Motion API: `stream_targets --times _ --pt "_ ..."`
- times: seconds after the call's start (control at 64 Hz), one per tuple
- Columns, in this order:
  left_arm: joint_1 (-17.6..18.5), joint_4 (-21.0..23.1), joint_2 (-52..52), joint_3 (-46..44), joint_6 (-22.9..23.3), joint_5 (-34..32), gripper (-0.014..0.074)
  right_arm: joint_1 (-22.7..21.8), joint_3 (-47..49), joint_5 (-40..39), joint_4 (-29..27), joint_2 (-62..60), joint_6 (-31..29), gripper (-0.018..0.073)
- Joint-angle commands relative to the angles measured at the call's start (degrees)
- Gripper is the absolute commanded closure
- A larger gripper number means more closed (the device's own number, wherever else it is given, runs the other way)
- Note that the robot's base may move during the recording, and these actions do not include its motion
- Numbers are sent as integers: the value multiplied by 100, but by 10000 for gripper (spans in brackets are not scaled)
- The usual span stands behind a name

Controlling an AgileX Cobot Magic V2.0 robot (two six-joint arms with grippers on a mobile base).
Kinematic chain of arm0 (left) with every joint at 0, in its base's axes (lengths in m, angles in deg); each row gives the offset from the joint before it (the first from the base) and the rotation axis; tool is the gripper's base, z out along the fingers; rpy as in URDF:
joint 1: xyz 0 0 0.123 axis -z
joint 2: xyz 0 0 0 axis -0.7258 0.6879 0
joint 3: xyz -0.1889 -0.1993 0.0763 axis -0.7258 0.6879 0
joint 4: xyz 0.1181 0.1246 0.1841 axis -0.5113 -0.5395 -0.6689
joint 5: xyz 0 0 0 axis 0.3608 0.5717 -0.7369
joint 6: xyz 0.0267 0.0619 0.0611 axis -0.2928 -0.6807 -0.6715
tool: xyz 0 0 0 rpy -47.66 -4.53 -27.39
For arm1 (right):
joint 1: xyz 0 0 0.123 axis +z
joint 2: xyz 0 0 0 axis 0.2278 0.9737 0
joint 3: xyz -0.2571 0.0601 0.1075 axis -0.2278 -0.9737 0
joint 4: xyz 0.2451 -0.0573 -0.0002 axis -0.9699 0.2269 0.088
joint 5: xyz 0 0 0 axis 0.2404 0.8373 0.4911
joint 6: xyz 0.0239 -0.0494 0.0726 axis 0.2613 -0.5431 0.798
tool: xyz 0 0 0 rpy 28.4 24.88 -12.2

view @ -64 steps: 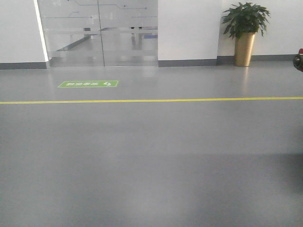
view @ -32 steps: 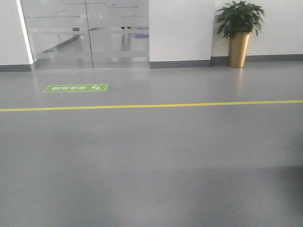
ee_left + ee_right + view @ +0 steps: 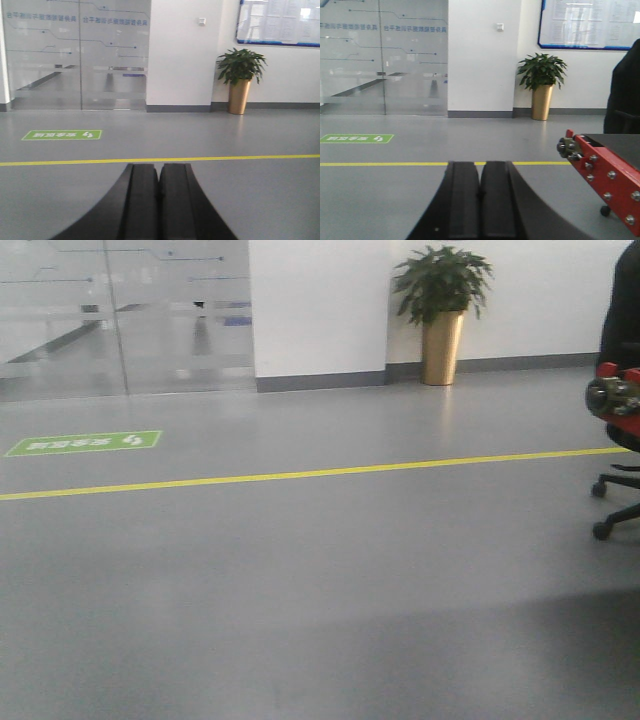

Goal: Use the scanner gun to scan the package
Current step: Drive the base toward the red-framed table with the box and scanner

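wrist views: left hand (image 3: 159,172) and right hand (image 3: 480,170) closed.

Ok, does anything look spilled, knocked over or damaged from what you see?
Nothing stands out. The grey floor is clean, the potted plant stands upright, and the yellow line runs straight. The left pincer and right pincer are both shut and empty. Neither package nor scanner gun is in view.

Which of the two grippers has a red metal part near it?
The right gripper: a red bolted bracket shows beside its shut fingers. Beside the left gripper no such part is seen.
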Motion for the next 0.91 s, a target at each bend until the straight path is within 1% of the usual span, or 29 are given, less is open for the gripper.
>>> stream_targets --times 0.0,0.891 --pt "20 -4 -21 -18 3 -82 707 -40 3 -118 3 -16 0 721" --pt "20 -4 -21 -18 3 -82 707 -40 3 -118 3 -16 0 721"
